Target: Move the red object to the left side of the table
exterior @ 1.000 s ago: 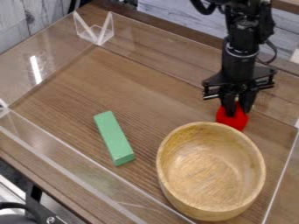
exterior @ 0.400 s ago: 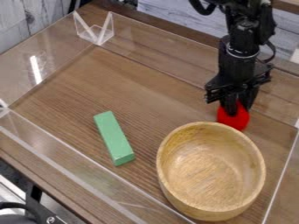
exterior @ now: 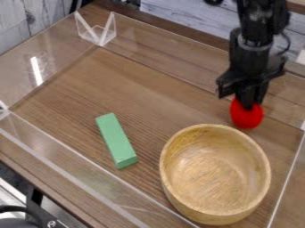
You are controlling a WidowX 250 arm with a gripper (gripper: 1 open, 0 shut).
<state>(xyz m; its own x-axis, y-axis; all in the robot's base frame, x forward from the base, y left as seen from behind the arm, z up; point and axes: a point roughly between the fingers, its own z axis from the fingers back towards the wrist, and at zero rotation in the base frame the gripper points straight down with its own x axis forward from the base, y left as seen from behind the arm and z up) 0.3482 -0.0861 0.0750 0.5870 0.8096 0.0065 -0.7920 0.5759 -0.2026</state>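
The red object is a small red toy at the right side of the table, just behind the wooden bowl's far rim. My gripper points almost straight down onto it, its black fingers shut on the toy's top. The toy's lower half shows below the fingers. It looks slightly raised off the wood, though I cannot tell for sure.
A large wooden bowl sits at the front right, close below the gripper. A green rectangular block lies left of the bowl. Low clear acrylic walls border the tabletop, with a clear bracket at the back left.
The fingers have closed on the red toy. The gripper has risen a little, shifted slightly right and rolled about its axis, taking the toy with it.
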